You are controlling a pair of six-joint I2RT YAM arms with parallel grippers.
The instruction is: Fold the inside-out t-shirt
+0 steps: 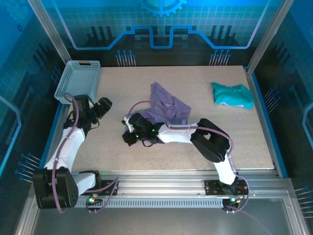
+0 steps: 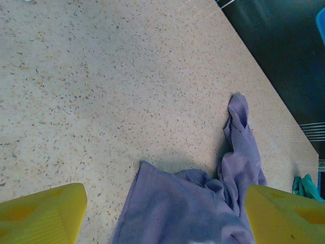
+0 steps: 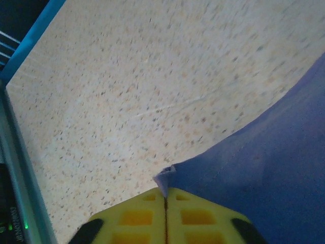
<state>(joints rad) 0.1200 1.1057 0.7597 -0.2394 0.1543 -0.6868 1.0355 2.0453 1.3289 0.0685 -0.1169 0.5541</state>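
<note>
My right gripper (image 3: pixel 165 192) is clenched on 1 edge of the inside-out t-shirt (image 1: pixel 168 106), which lies bunched beside it. My left gripper (image 2: pixel 165 203) gapes empty, with the cloth just ahead. This is the spreading step, I judge: left must next pinch a 2nd edge.

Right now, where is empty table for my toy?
Bare table between the basket and the purple t-shirt, and on the right, between the teal garment and the near edge. Crowded mid-table, where the right gripper pinches the t-shirt.
</note>
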